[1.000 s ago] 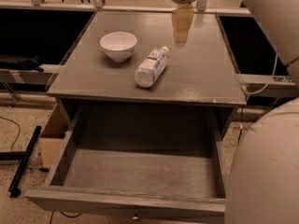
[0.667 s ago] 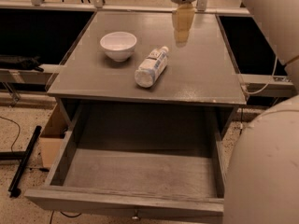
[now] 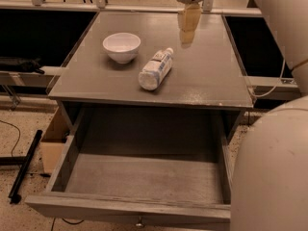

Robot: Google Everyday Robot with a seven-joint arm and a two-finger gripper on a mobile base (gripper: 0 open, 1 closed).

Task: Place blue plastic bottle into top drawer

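I see the blue plastic bottle (image 3: pixel 156 70) lying on its side on the table (image 3: pixel 211 76), cap pointing away from me, just right of the white bowl (image 3: pixel 121 46). Below, the top drawer (image 3: pixel 144 179) stands pulled out, knob (image 3: pixel 139 222) at its front. My gripper (image 3: pixel 189 25) hangs over the table's far side, apart from the bottle; clenched or released, I cannot tell.

Matt wood drawer (image 3: pixel 139 176); glossy plastic bottle (image 3: pixel 155 70); pincer (image 3: pixel 188 25) above table (image 3: pixel 209 78).
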